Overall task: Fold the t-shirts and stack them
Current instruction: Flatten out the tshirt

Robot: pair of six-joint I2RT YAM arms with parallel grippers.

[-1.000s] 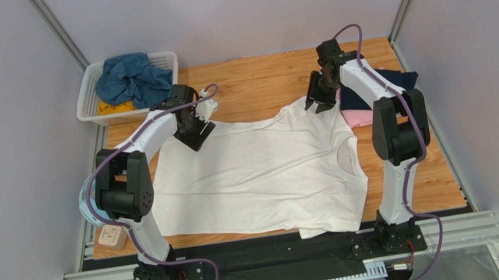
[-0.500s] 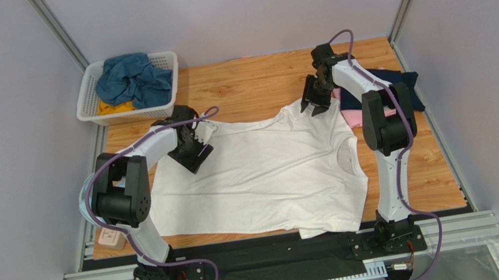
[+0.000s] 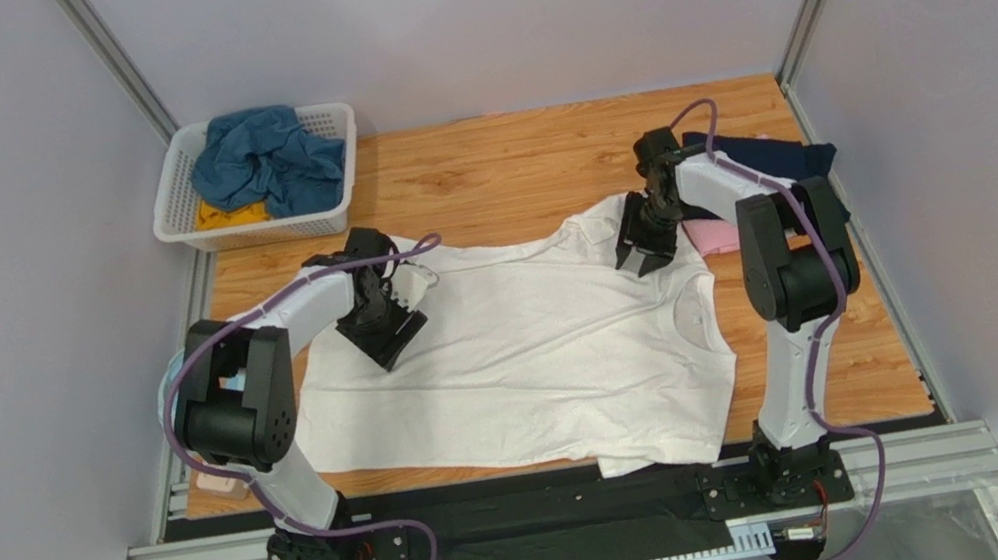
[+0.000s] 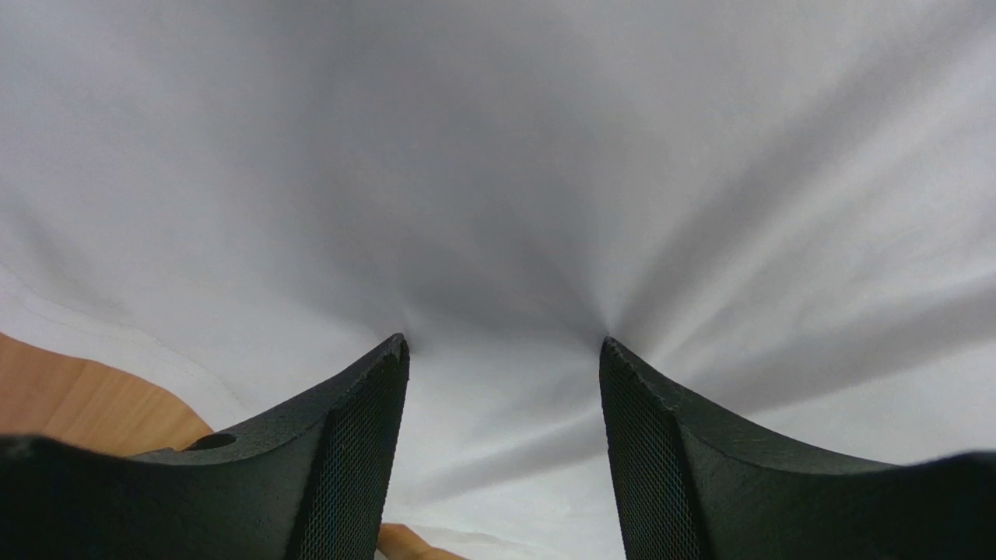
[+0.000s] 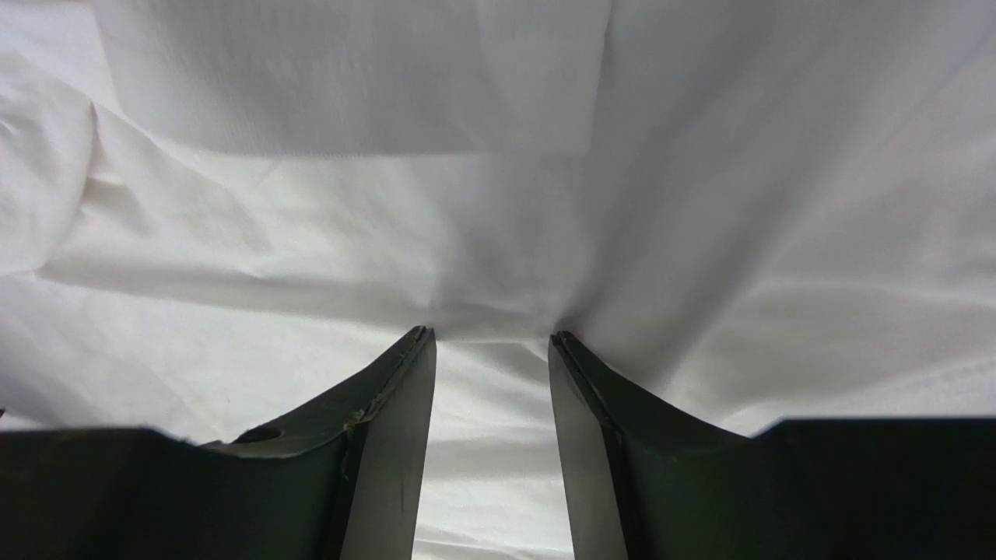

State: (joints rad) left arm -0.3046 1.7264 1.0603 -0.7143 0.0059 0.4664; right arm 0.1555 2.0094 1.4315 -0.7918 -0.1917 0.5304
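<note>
A large white t-shirt [image 3: 518,353] lies spread flat on the wooden table, collar toward the right. My left gripper [image 3: 385,333] rests on its far left part. In the left wrist view the gripper [image 4: 503,341] is open, both tips pressing down into the white cloth [image 4: 503,140], with nothing pinched. My right gripper [image 3: 646,253] sits on the shirt's far right sleeve. In the right wrist view it [image 5: 491,333] is open with a narrower gap, tips pressing on the creased white cloth [image 5: 351,233].
A white slatted basket [image 3: 179,220] at the far left corner holds a teal-blue shirt [image 3: 263,152] and a yellow one [image 3: 228,216]. A navy shirt [image 3: 781,154] and a pink one [image 3: 714,237] lie at the right, beside the right arm. Bare wood [image 3: 503,173] shows beyond the white shirt.
Both grippers have moved toward the near side, from the white shirt's far edge onto the cloth. The far left corner of the shirt has shifted with the left gripper.
</note>
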